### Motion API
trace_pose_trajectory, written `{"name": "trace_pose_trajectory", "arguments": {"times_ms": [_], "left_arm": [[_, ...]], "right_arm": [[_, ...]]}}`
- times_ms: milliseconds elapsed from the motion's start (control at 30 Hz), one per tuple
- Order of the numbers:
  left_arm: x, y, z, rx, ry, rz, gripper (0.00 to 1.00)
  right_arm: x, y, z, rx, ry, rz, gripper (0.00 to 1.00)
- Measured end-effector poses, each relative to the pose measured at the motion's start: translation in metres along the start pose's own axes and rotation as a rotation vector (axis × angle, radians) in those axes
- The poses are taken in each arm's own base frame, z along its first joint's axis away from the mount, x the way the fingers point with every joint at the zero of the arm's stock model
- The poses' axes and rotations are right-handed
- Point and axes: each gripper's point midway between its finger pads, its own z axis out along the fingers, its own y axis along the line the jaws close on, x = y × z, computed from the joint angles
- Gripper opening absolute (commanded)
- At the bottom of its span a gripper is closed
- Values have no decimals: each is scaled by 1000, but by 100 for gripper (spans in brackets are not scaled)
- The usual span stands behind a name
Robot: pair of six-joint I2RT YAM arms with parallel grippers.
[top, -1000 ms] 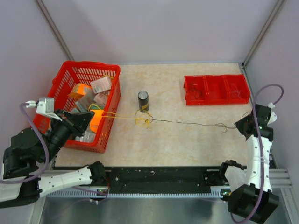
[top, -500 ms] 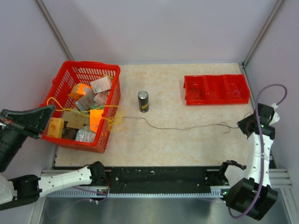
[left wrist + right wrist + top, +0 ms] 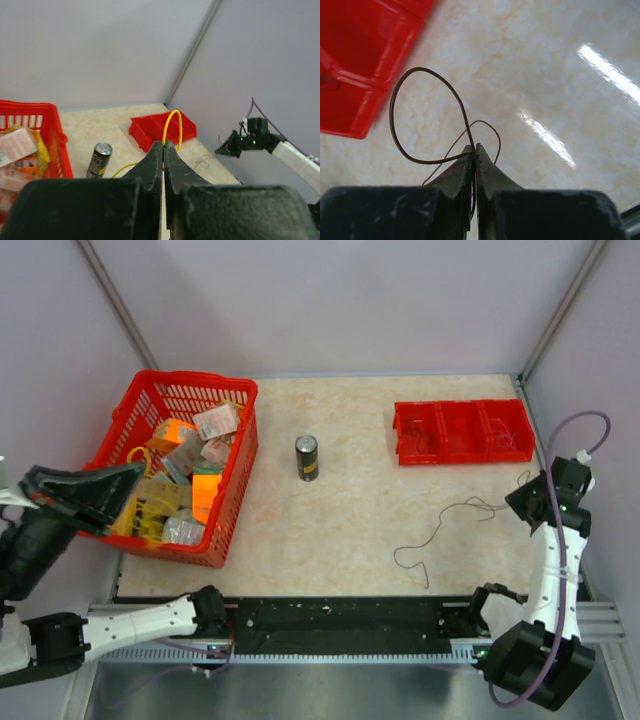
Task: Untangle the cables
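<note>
The cables lie apart. My left gripper hangs over the left side of the red basket, shut on the yellow cable, which arches up from the closed tips; its yellow loops trail over the basket's contents. My right gripper is at the table's right edge, shut on the black cable, which loops out from the tips. The rest of the black cable lies slack on the table, curling towards the front middle.
A dark can stands upright mid-table, seen too in the left wrist view. A red compartment tray sits back right. The basket holds several packets. Grey walls close in the back and both sides.
The taut tangle near the can has come apart. My left gripper swung back left with the yellow cable, drawing it over the basket. The black cable went slack and sprang right.
</note>
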Motion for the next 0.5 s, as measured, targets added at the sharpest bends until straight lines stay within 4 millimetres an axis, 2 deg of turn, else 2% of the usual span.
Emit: {"name": "trace_pose_trajectory", "arguments": {"times_ms": [133,267,400,500], "left_arm": [[37,-46,38,122,114,27,0],[70,-90,78,220,210,47,0],[94,-109,95,272,254,43,0],[124,-107,101,260,291,33,0]], "right_arm": [[-3,43,-21,-202,7,-79,0],[-12,101,-66,-434,-30,-207,0],[-31,146,-110,-599,-83,-263,0],[-55,171,-133,-664,-132,-270,0]]}}
